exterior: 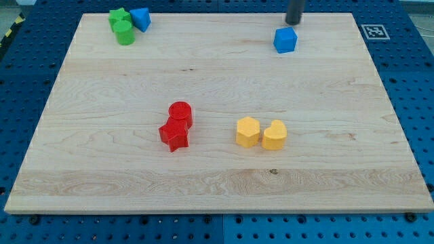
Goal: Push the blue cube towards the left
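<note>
Board of pale wood fills most of the view, resting on a blue perforated table; a black-and-white marker tag lies on the table just off the board's top right corner. Dark rod descends at the view's top right, and my tip stands just behind the blue cube, close to it, contact not determinable. No pincer is fitted, so no grasp state applies. The blue cube lies near the board's top edge, right of centre, well apart from all other blocks. At the top left, a green star-like block and a green cylinder touch, with a blue triangular block just beside them. Near centre, a red cylinder touches a red star block. To their right, a yellow hexagonal block sits just beside a yellow heart-shaped block.
</note>
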Motion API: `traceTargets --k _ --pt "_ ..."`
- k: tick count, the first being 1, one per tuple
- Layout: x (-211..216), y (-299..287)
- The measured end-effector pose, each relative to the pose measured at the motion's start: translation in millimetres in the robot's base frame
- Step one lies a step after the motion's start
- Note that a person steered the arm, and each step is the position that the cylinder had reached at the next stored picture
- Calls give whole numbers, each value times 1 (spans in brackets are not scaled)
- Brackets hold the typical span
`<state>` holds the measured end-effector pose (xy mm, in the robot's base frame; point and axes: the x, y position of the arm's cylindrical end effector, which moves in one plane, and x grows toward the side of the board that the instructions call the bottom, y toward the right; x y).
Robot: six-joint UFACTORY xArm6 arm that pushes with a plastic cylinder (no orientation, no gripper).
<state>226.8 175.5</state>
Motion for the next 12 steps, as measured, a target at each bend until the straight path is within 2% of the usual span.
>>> traceTargets --k 2,5,8,10,11,12 --pt "55 14" --pt "55 -46" --pt "74 -58" --pt "74 -131" --pt "74 -146" --pt "72 -134"
